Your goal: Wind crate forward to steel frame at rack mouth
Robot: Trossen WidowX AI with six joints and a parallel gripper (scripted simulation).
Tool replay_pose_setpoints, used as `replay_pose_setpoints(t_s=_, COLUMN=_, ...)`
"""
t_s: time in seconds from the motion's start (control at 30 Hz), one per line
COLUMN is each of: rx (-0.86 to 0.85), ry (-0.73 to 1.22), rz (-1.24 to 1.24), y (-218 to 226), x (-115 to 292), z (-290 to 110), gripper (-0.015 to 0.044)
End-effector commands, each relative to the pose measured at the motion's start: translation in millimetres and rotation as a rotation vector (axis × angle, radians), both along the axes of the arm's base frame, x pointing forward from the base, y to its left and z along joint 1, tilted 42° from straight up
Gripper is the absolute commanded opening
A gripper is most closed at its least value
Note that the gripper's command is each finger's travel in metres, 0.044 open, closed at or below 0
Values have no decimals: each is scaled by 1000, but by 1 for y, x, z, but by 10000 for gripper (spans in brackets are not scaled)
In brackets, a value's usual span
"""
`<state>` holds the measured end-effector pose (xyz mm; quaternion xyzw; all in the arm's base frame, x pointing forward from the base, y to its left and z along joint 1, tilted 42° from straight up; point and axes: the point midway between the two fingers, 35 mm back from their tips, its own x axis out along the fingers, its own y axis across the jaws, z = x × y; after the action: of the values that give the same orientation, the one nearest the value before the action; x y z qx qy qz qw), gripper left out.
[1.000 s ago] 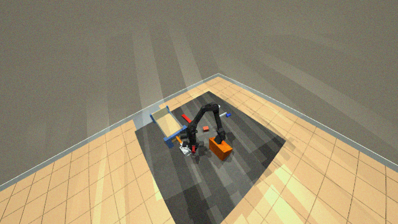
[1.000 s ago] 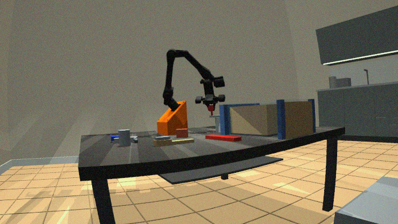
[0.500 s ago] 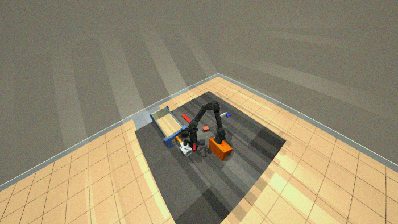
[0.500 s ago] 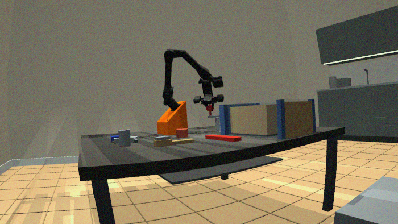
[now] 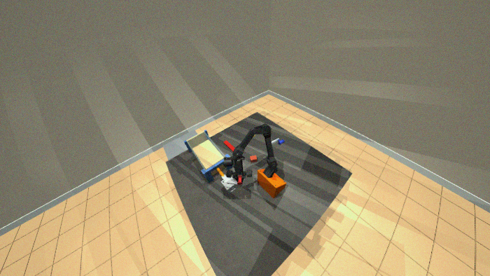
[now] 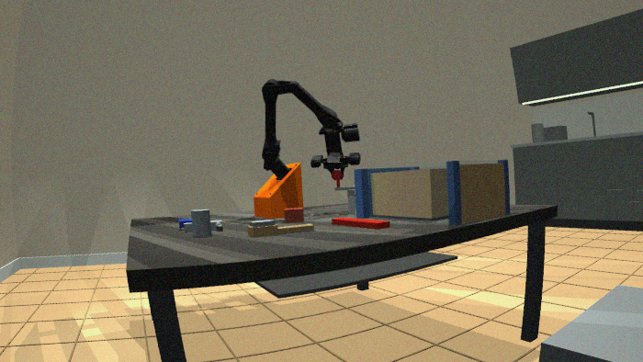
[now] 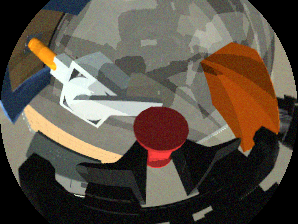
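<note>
I have the gripper (image 6: 337,171) clamped on the red handle (image 7: 158,131), seated in the winch (image 7: 83,92), which sits left of centre in the wrist view. The step in hand is turning the winch handle; next I must keep winding until the crate meets the steel frame. The crate (image 6: 409,193) sits inside the cubby (image 6: 454,190), right of centre in the exterior view.

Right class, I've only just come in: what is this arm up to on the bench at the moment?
The arm's gripper is shut on the red-knobbed winch handle, holding it with its stem down in the winch. It sits just in front of the blue-framed cubby that holds the tan crate, on the pale winch. The handle looks seated in the winch. A red bar, a wooden strip and a grey cylinder lie unused on the bench.
</note>
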<state>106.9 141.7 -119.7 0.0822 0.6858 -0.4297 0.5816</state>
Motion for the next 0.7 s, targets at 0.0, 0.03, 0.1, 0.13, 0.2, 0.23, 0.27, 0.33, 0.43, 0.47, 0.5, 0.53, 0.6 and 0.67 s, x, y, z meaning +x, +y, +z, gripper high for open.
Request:
replay_pose_setpoints(t_s=0.0, rx=-26, ry=-33, rz=7, y=-9, x=13, z=6, gripper=0)
replay_pose_setpoints(t_s=0.03, rx=-26, ry=-33, rz=7, y=-9, x=14, z=7, gripper=0)
replay_pose_setpoints(t_s=0.1, rx=-26, ry=-33, rz=7, y=-10, x=16, z=8, gripper=0)
replay_pose_setpoints(t_s=0.13, rx=-26, ry=-33, rz=7, y=-11, x=17, z=8, gripper=0)
replay_pose_setpoints(t_s=0.2, rx=-26, ry=-33, rz=7, y=-12, x=20, z=9, gripper=0)
replay_pose_setpoints(t_s=0.23, rx=-26, ry=-33, rz=7, y=-12, x=20, z=10, gripper=0)
replay_pose_setpoints(t_s=0.27, rx=-26, ry=-34, rz=7, y=-13, x=22, z=10, gripper=0)
replay_pose_setpoints(t_s=0.33, rx=-26, ry=-34, rz=7, y=-14, x=24, z=11, gripper=0)
replay_pose_setpoints(t_s=0.43, rx=-26, ry=-34, rz=7, y=-15, x=27, z=12, gripper=0)
replay_pose_setpoints(t_s=0.47, rx=-26, ry=-34, rz=7, y=-15, x=28, z=13, gripper=0)
replay_pose_setpoints(t_s=0.5, rx=-27, ry=-34, rz=7, y=-15, x=29, z=13, gripper=0)
replay_pose_setpoints(t_s=0.53, rx=-27, ry=-34, rz=7, y=-16, x=31, z=14, gripper=0)
replay_pose_setpoints(t_s=0.6, rx=-27, ry=-34, rz=7, y=-17, x=33, z=14, gripper=0)
replay_pose_setpoints(t_s=0.67, rx=-27, ry=-34, rz=7, y=-17, x=35, z=15, gripper=0)
